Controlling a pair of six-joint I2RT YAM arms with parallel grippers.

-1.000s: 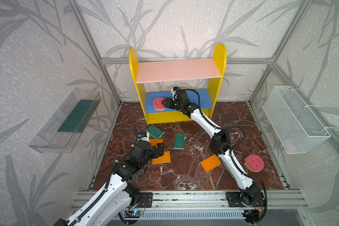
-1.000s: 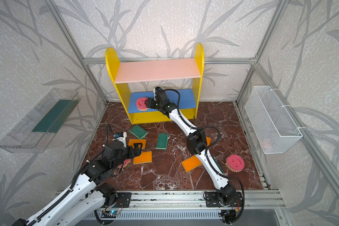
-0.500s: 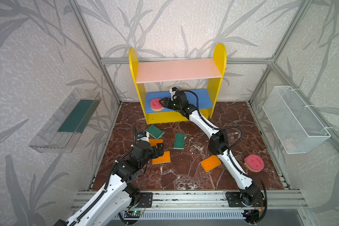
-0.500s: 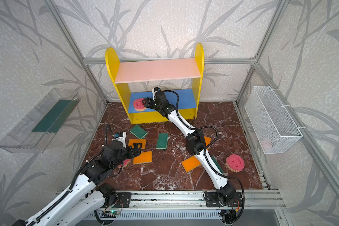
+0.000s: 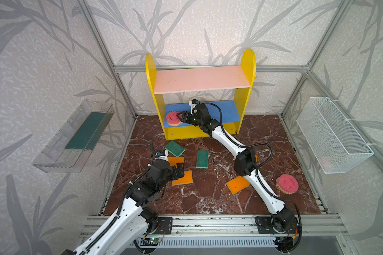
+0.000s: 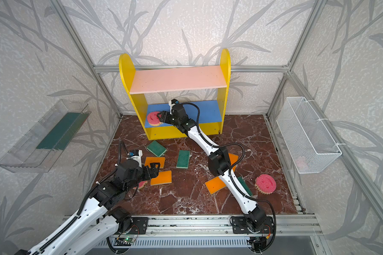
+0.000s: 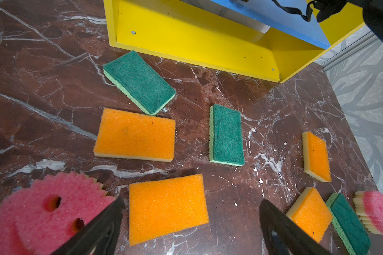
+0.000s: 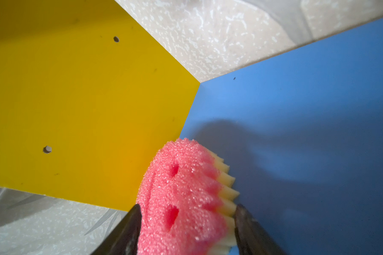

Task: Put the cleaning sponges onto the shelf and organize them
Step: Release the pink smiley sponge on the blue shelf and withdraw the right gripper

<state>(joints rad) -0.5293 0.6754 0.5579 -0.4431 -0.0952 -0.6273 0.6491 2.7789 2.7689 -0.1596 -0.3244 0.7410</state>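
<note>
The shelf [image 5: 199, 81] stands at the back wall. My right gripper [image 8: 188, 207] reaches into it, part open around a round pink smiley sponge [image 8: 181, 194] that rests at the left end of the blue board [image 5: 221, 110], beside the yellow side. On the marble floor lie two green-topped sponges [image 5: 174, 148] [image 5: 202, 159] and orange sponges [image 5: 176, 160] [image 5: 238, 184]. A second pink sponge [image 5: 287, 183] sits at the right. My left gripper [image 7: 191, 201] hangs open well above another orange sponge [image 7: 167, 206]. A third pink sponge [image 7: 47, 212] lies beside that orange one.
A clear plastic tray [image 5: 53, 154] holding a dark green strip hangs on the left wall. A white wire basket [image 5: 332, 136] hangs on the right wall. Another green sponge [image 6: 244, 185] lies partly under the right arm. A metal rail runs along the floor's front edge.
My right gripper has moved the pink sponge a little leftward along the blue board toward the yellow side. The left arm has stayed still.
</note>
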